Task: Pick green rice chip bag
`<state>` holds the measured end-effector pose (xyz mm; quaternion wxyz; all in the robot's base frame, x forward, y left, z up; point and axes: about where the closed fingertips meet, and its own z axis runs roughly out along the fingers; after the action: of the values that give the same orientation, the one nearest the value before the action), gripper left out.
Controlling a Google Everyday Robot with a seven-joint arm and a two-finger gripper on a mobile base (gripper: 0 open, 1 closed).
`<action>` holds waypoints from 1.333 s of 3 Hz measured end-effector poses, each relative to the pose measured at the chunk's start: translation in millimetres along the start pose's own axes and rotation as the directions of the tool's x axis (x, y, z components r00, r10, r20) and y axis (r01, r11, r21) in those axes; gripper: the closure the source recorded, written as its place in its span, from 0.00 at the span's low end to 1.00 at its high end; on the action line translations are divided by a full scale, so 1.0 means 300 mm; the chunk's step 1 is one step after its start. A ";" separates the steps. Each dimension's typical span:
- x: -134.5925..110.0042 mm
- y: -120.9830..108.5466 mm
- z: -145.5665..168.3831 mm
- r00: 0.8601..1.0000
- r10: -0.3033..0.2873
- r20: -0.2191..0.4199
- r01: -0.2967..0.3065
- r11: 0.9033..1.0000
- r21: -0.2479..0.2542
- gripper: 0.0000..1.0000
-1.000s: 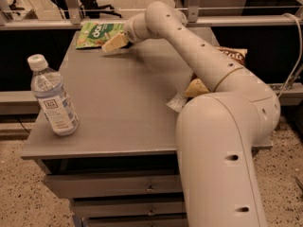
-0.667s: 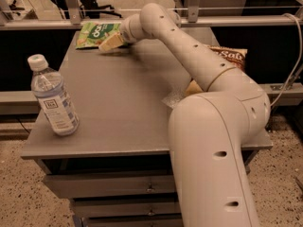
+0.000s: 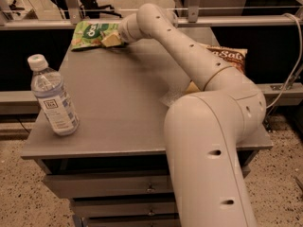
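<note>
The green rice chip bag (image 3: 90, 32) is seen at the 11 o'clock corner of the table (image 3: 123, 108), its long axis laid 9-to-3. The gripper (image 3: 111, 40) is placed at its 3 o'clock end, apparently touching; whether anything is clasped cannot be told.

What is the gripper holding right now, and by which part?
Cannot tell: the gripper is at the right edge of the green rice chip bag on the table.

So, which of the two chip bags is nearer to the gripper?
The green rice chip bag, far left: the gripper is right at its edge. The brown Sea Salt bag lies apart, behind the arm.
</note>
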<state>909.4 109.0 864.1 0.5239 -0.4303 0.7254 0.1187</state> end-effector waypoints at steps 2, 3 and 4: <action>-0.086 0.017 -0.246 0.998 -0.041 0.038 0.041 0.999 -0.002 1.00; -0.160 0.049 -0.507 0.997 -0.029 0.074 0.027 0.999 0.029 1.00; -0.181 0.118 -0.728 0.997 0.011 0.073 -0.014 0.999 0.039 1.00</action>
<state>743.5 21.3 993.3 0.5578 -0.4108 0.7106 0.1231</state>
